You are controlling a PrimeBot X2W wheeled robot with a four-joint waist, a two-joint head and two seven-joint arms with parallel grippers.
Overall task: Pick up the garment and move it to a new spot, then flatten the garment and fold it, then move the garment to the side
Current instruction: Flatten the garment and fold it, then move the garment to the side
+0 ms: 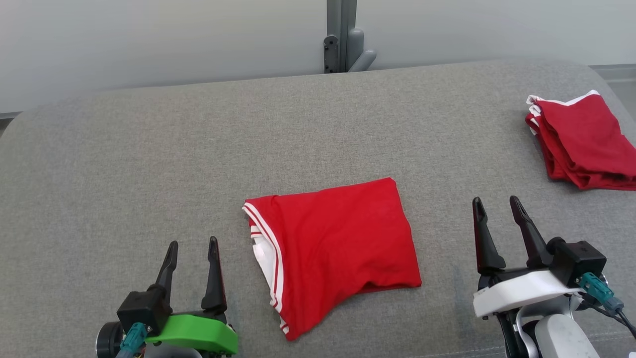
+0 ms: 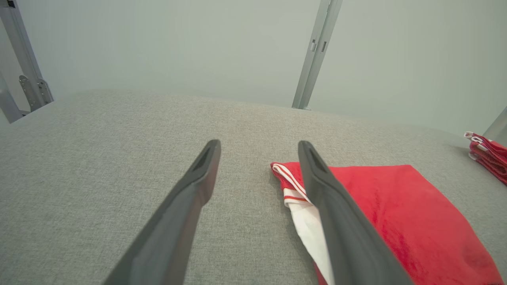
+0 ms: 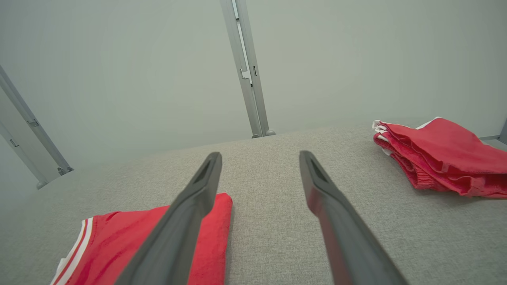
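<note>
Both left hand [image 1: 193, 242] and right hand [image 1: 496, 200] stand open, empty; we should pinch every layer of the garment [image 1: 333, 243] before shifting it aside.

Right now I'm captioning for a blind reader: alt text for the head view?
A folded red garment with white trim lies on a grey fabric surface between the open left claw and open right claw, touching neither. A second red pile sits far right.

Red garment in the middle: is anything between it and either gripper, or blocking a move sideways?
Nothing visible. Only bare grey surface lies between the garment and the open left gripper and open right gripper. A red stack sits far right, apart from it.
</note>
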